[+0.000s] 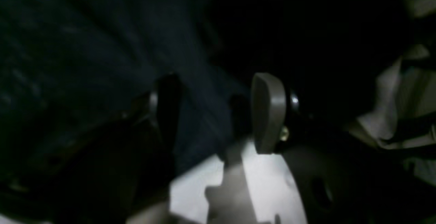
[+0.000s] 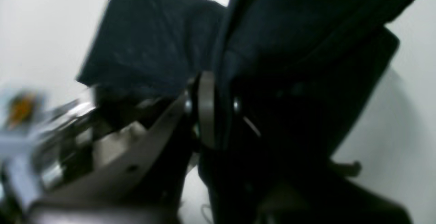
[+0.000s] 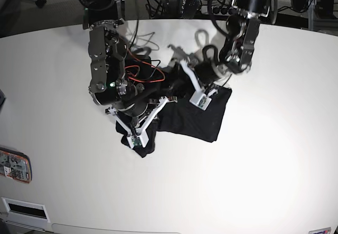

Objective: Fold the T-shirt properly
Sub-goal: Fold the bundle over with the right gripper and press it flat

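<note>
The T-shirt (image 3: pixel 193 115) lies bunched mid-table (image 3: pixel 264 181), one end lifted. My right gripper (image 2: pixel 221 110) pinches a fold of it; my left gripper (image 1: pixel 218 113) hovers over the cloth with fingers spread, holding nothing. I judge the single pinch could slip, or drag the bunched layers askew. I can read no brand or writing; the card (image 3: pixel 15 165) at the table edge is too small.

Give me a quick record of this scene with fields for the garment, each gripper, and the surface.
garment: plain black cloth T-shirt, bunched, partly lifted
left gripper: open, dark cloth below its pads
right gripper: shut on the T-shirt
surface: white table
fold state: not yet a neat fold
</note>
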Motion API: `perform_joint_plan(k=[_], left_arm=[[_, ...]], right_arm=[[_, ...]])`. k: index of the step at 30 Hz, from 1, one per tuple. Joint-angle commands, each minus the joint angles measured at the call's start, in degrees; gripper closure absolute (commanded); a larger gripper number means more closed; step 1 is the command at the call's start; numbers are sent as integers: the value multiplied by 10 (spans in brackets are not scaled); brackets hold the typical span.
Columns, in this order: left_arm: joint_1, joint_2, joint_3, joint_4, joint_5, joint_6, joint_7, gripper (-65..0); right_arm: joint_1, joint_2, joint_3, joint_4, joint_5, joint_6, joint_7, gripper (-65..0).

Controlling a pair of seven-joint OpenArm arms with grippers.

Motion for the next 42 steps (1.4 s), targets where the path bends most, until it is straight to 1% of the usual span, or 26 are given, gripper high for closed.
perform_joint_plan(k=[1, 3, 6, 10, 14, 20, 22, 25, 29, 31, 34, 37, 38, 41, 42], left_arm=[[-8, -4, -8, 36, -9, 0, -19, -318], [9, -8, -22, 70, -6, 0, -19, -318], [47, -30, -52, 135, -9, 0, -19, -318], [116, -50, -106, 248, -9, 0, -22, -318], [172, -55, -200, 338, -10, 0, -24, -318], [179, -58, -375, 347, -10, 0, -24, -318], [175, -58, -437, 346, -10, 0, -38, -319], [179, -64, -510, 346, -10, 0, -68, -321], [189, -88, -572, 346, -10, 0, -75, -319], [201, -88, -588, 346, -10, 0, -76, -319], [203, -96, -586, 346, -10, 0, -76, -319], [202, -97, -586, 345, -10, 0, -76, -319], [201, -97, -582, 345, -10, 0, -76, -319], [201, -100, -557, 345, -10, 0, -76, -318], [201, -100, -553, 345, -10, 0, -76, -318]], right_arm=[[11, -3, 1, 10, 5, 3, 12, 0], [11, -3, 1, 10, 5, 3, 12, 0], [11, -3, 1, 10, 5, 3, 12, 0], [12, -3, 1, 10, 5, 3, 13, 0], [22, -3, 1, 10, 5, 3, 13, 0], [23, -5, 1, 10, 5, 3, 13, 0], [23, -19, 1, 10, 5, 3, 13, 0], [30, -42, -3, 10, 5, 3, 13, 0], [53, -54, -5, 9, 4, 3, 13, 0], [54, -57, -5, 9, 4, 3, 13, 0], [54, -58, -6, 9, 5, 2, 13, 0], [54, -59, -36, 9, 5, -3, 14, 0], [54, -59, -48, 9, 5, -14, 15, 0], [54, -59, -92, 5, 7, -70, 42, 0], [54, -59, -100, 1, 8, -77, 49, 0]])
